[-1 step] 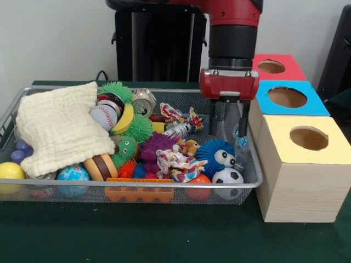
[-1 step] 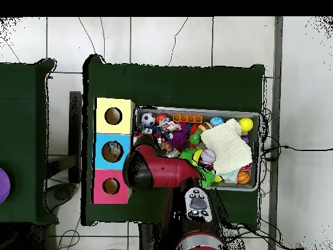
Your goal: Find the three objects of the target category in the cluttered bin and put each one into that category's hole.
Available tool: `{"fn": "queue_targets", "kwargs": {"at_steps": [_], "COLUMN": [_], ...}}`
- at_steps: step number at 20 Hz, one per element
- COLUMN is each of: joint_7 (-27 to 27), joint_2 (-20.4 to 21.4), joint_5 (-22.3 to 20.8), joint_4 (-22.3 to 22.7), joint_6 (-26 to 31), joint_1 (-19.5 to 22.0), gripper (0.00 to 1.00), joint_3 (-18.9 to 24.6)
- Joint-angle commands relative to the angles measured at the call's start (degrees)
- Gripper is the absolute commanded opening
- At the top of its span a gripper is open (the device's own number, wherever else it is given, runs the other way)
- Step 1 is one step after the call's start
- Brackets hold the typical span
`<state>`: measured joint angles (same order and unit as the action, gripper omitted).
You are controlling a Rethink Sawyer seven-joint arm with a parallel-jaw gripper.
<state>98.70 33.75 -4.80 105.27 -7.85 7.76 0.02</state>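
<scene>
My gripper (image 1: 227,123) hangs open over the right end of the wire bin (image 1: 256,174), nothing between its fingers (image 1: 211,118). Just below it lie a blue spiky hedgehog toy (image 1: 218,156) and a small soccer ball (image 1: 227,176). The bin also holds a baseball (image 1: 103,116), a globe ball (image 1: 73,174), a yellow ball (image 1: 10,171), a burger toy (image 1: 101,166), a tin can (image 1: 143,101) and a knotted rope toy (image 1: 175,161). To the bin's right stand a red box (image 1: 271,67), a blue box (image 1: 287,97) and a yellow box (image 1: 309,138), each with a round hole. The arm (image 2: 159,170) hides the gripper in the overhead view.
A cream cloth (image 1: 57,129) covers the bin's left part and hides what lies under it. Green spiky balls (image 1: 140,127), a purple spiky toy (image 1: 156,145) and an orange brick (image 1: 139,192) crowd the middle. Something small shows inside the blue box's hole (image 2: 114,152).
</scene>
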Motion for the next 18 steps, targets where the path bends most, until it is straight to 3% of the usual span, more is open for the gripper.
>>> {"fn": "queue_targets", "kwargs": {"at_steps": [1, 18], "joint_7": [9.9, 8.6], "joint_2": [-3.8, -5.1], "joint_5": [-1.5, -1.8], "joint_4": [2.3, 1.0], "joint_6": [-0.9, 0.9], "joint_1": [1.8, 2.7], "gripper": [1.0, 1.0], "joint_3": [5.0, 6.6]}}
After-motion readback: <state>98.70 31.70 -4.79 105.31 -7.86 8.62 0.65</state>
